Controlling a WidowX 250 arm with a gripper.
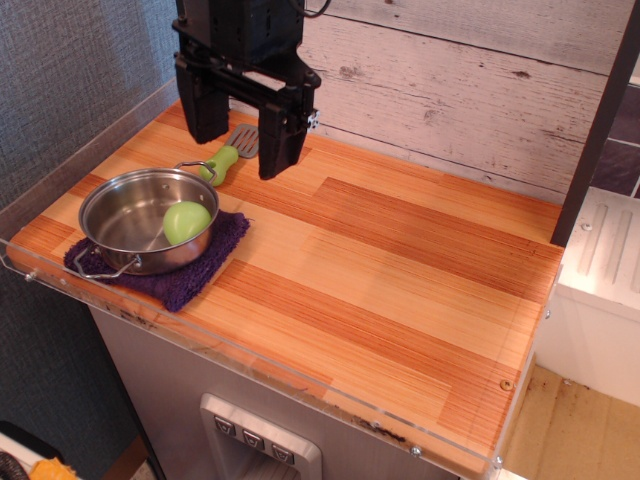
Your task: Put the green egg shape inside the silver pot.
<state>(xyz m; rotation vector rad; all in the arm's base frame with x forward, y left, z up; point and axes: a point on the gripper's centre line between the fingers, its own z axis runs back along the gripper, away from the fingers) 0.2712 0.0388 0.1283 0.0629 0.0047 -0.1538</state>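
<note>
Lying inside the silver pot (120,215), green egg shape (187,221); spatula (232,150) behind.

My gripper (244,135) is all matte black: boxy block up top w/ two long flat fingers (281,125). Small white mark on right finger's side. Thin dark cable loops off top right.

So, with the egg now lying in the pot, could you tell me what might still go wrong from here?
The open gripper hangs well above the counter, but a low move could knock the spatula. The egg rests against the pot's right wall and might roll if the pot is bumped. The pot sits on a soft purple cloth close to the counter's front edge, so a nudge could slide it.
</note>
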